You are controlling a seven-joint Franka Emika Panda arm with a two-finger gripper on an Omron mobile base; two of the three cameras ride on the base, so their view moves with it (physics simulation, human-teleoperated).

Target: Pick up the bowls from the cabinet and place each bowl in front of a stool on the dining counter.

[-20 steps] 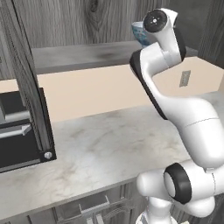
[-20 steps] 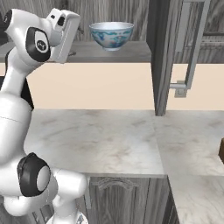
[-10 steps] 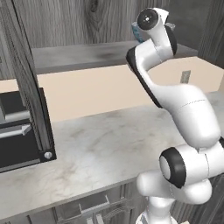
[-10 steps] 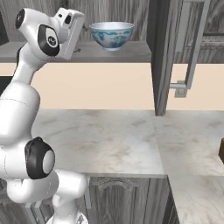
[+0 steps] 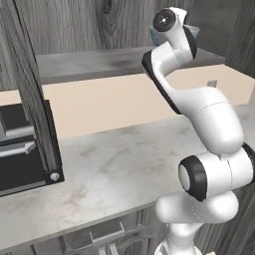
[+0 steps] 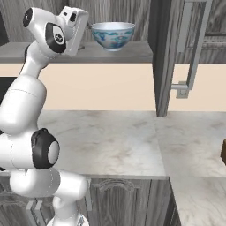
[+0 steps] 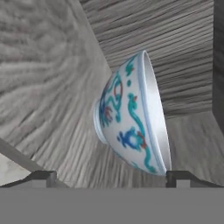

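Note:
The white bowl with the blue-green pattern stands upright on the grey shelf of the cabinet. The hand view is rolled, so the bowl appears on its side there, close in front. My gripper is open, its tips wide apart, with the bowl's rim just above one fingertip. From the right base, the gripper is level with the bowl's rim, just left of it, not touching. My arm covers most of the bowl in the left base view. The wooden bowl is out of view.
The open cabinet door with its bar handle hangs right of the bowl. A black toaster oven stands on the marble counter at the left. A dark brown thing is cut off by the right edge.
My arm has swung its elbow round and the hand has edged a little closer to the white bowl. The bowl has stayed put.

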